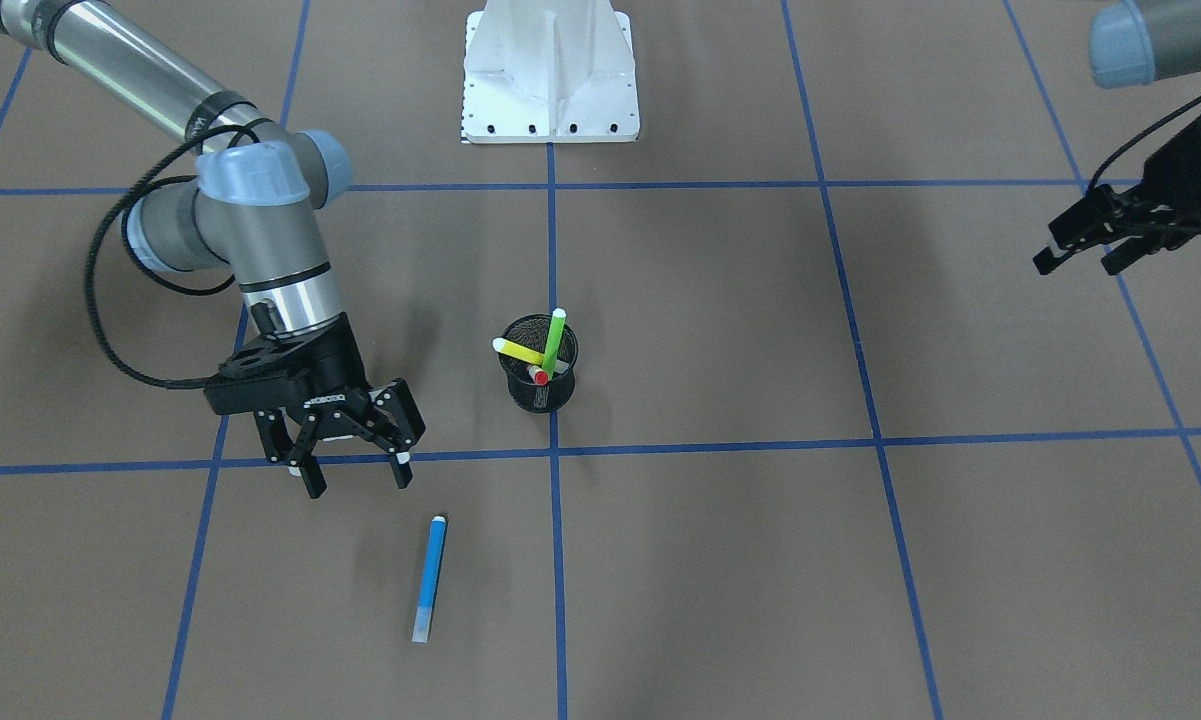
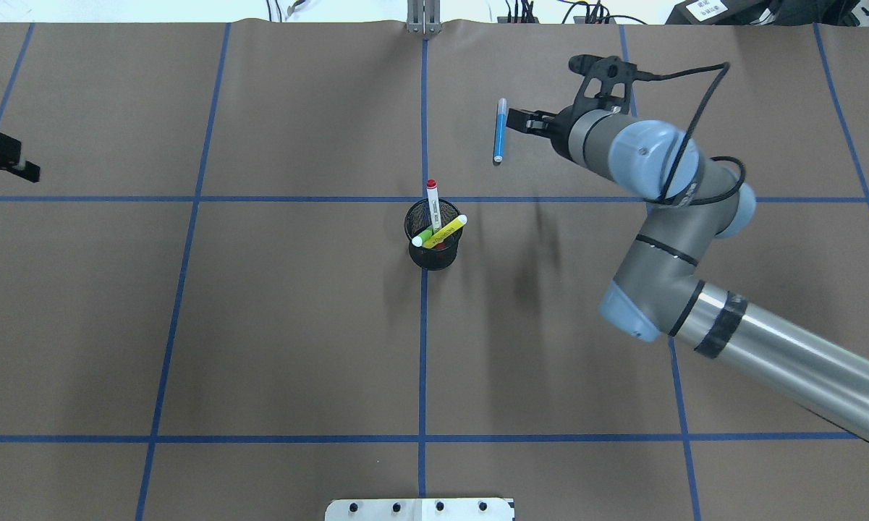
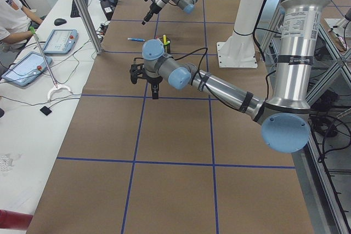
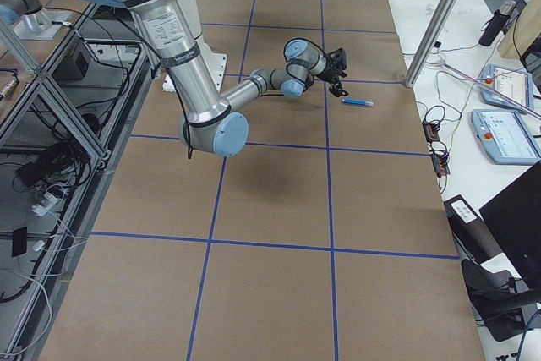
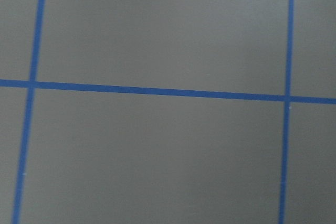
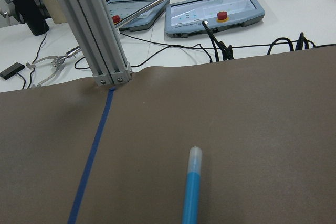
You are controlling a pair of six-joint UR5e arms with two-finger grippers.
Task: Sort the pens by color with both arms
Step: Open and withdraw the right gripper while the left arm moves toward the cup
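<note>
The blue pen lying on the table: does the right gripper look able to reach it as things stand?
Probably yes. The right gripper hangs open close beside the blue pen, which lies flat and alone; nothing stands between them, and the black mesh cup stands well apart.

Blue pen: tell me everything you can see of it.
The blue pen is a slim marker with a bright blue barrel, a pale translucent cap at one end and a small pale tip at the other. It looks like plastic. It lies flat on the brown table cover, alone in its grid square and well apart from the black mesh cup. Nothing touches it. The right end effector hovers close beside it, open and empty.
</note>
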